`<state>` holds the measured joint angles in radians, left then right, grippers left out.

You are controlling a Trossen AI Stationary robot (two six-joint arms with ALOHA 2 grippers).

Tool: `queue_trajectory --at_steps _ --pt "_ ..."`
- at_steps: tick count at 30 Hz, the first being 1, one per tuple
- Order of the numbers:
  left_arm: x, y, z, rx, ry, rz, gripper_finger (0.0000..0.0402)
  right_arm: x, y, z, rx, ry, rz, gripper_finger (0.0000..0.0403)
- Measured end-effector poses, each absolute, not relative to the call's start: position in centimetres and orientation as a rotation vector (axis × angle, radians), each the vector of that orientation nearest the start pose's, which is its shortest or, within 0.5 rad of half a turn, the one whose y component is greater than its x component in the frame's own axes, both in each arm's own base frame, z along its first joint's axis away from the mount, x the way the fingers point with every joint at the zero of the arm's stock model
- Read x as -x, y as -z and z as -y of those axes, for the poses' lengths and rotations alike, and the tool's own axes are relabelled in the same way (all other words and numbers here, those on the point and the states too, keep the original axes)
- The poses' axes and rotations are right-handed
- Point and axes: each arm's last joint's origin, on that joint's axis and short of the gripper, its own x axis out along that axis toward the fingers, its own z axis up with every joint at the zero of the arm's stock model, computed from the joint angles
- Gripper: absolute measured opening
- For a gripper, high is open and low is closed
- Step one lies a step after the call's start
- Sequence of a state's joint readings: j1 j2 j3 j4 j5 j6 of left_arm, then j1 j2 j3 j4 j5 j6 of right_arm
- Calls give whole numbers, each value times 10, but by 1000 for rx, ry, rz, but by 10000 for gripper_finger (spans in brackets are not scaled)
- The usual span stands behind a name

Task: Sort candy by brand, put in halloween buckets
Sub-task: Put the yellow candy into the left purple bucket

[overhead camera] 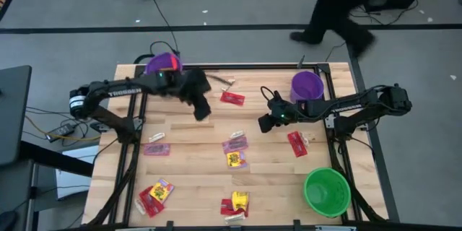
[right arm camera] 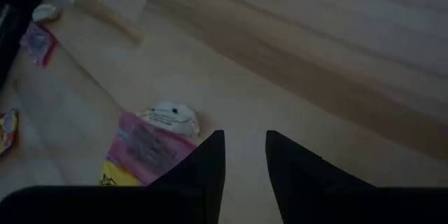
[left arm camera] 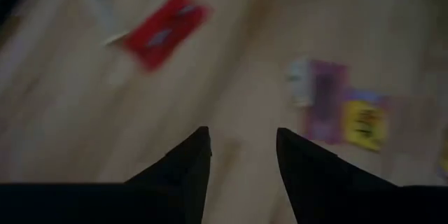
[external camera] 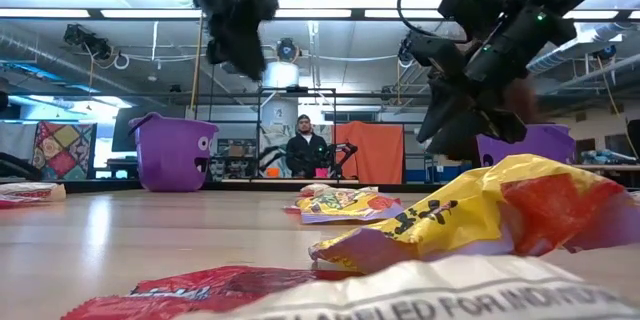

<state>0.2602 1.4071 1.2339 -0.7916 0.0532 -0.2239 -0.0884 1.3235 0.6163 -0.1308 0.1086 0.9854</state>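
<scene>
Candy lies scattered over the wooden table: a red piece (overhead camera: 232, 98), pink (overhead camera: 234, 143) and yellow (overhead camera: 236, 159) pieces at the middle, another red one (overhead camera: 297, 143) and more near the front edge. One purple bucket (overhead camera: 162, 63) stands at the far left, a second purple bucket (overhead camera: 307, 85) at the far right, and a green bucket (overhead camera: 326, 191) at the near right. My left gripper (overhead camera: 202, 108) hangs open above bare wood, near the red piece (left arm camera: 166, 28). My right gripper (overhead camera: 267, 123) hangs open above the table beside the pink piece (right arm camera: 147, 147). Neither holds anything.
More wrappers lie at the near left (overhead camera: 155, 195), near middle (overhead camera: 237, 203) and left (overhead camera: 157, 149). Small cream pieces (overhead camera: 224, 81) lie by the far edge. A person walks beyond the table's far side (overhead camera: 339, 14); another sits in the room behind (external camera: 305, 145).
</scene>
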Motion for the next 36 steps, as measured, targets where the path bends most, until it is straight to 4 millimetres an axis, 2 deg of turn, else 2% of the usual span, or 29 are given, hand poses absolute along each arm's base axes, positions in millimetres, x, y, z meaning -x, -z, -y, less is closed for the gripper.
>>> queue_trajectory --at_steps 6,11,19,21,24,28,32,36 --pt "-293 -310 -14 271 -99 -826 168 -245 -174 13 -893 581 -670 116" --pt "-299 -310 32 193 39 -791 168 -245 -175 6 -771 567 -675 116" --pt "-327 -282 101 213 176 -631 168 -245 -174 2 -687 467 -727 116" --pt "-335 -270 117 246 201 -634 168 -245 -174 0 -652 439 -744 116" --pt "-336 -253 132 347 175 -709 168 -245 -174 -3 -613 409 -756 116" --pt "-321 -236 140 551 15 -930 168 -245 -174 -4 -564 384 -767 116" --pt "-290 -225 140 778 -271 -1234 168 -245 -174 -4 -534 365 -775 116" --pt "-266 -219 155 820 -431 -1378 168 -245 -174 -6 -530 357 -778 116"
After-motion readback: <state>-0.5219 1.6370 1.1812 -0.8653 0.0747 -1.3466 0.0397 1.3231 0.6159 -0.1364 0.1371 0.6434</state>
